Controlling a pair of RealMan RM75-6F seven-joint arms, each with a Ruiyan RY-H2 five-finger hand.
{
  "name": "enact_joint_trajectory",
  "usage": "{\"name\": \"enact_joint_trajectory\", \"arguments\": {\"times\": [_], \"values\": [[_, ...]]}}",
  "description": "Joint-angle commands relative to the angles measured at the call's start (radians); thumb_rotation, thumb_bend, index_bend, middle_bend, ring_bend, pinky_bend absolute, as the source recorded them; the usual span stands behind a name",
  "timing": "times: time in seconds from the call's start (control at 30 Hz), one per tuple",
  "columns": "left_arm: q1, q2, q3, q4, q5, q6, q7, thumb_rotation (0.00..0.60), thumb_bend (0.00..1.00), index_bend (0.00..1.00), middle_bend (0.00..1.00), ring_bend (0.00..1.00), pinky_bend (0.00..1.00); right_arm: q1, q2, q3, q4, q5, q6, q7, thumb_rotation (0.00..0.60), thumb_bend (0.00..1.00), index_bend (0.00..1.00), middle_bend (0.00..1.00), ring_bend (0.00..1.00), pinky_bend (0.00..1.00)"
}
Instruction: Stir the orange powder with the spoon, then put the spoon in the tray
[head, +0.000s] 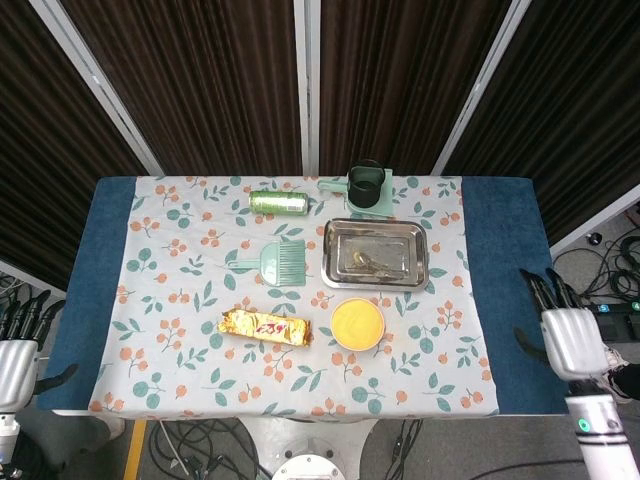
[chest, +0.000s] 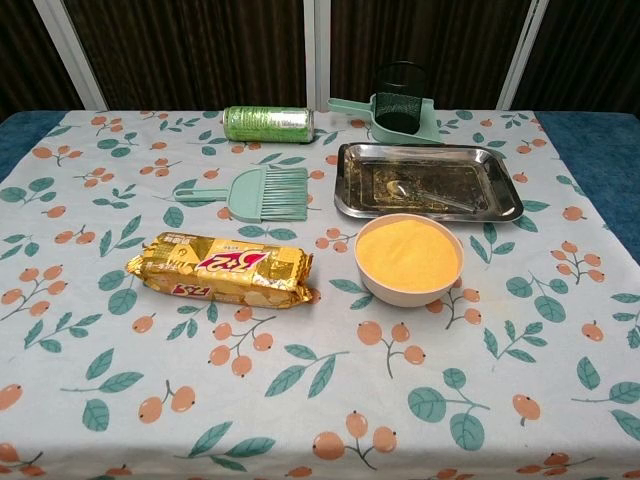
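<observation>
A metal spoon (chest: 428, 193) (head: 372, 263) lies inside the steel tray (chest: 500, 176) (head: 412, 236), its bowl toward the tray's left half. Just in front of the tray stands a pale bowl of orange powder (chest: 409, 255) (head: 358, 323). My right hand (head: 563, 331) hangs open above the table's right edge, fingers spread and holding nothing. My left hand (head: 18, 343) sits open at the lower left, beside the table's left edge. Neither hand appears in the chest view.
A green can (chest: 267, 123) lies on its side at the back. A black mesh cup on a green dustpan (chest: 400, 102) stands behind the tray. A green brush (chest: 252, 192) and a gold biscuit packet (chest: 223, 268) lie left of the bowl.
</observation>
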Motion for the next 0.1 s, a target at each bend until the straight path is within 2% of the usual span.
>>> {"name": "enact_joint_trajectory", "arguments": {"times": [0.03, 0.1], "values": [[-0.003, 0.001, -0.001, -0.007, 0.004, 0.002, 0.012, 0.600, 0.00, 0.17, 0.12, 0.09, 0.06, -0.093, 0.030, -0.063, 0.016, -0.102, 0.102, 0.076, 0.600, 0.29, 0.03, 0.10, 0.00, 0.13], [-0.004, 0.000, -0.003, -0.012, 0.005, 0.004, 0.019, 0.600, 0.00, 0.17, 0.12, 0.09, 0.06, -0.114, 0.021, -0.063, 0.029, -0.128, 0.128, 0.117, 0.600, 0.30, 0.03, 0.11, 0.00, 0.12]]}}
